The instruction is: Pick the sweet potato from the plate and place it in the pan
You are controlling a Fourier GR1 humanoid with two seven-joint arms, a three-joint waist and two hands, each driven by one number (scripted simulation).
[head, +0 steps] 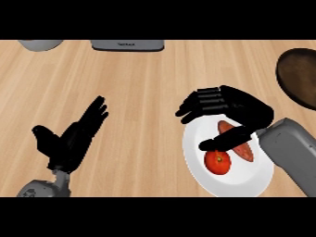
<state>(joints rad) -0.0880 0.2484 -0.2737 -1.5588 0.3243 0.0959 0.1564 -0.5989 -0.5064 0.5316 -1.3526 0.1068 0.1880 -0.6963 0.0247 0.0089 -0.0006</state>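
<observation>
Sweet potato (237, 141), reddish-brown and elongated, lies on the white plate (246, 183) just beside a round red tomato (217, 162). The right hand (239, 109) hovers over the plate's upper part, its fingers (203, 102) curled toward the left and its thumb (225, 139) crossing the sweet potato; whether it actually grips the vegetable cannot be told. The sweet potato's long axis runs from upper left to lower right. The left hand (75, 136) rests open at lower left, fingers straight. The dark pan (307, 78) sits at the right edge, well apart from the plate.
</observation>
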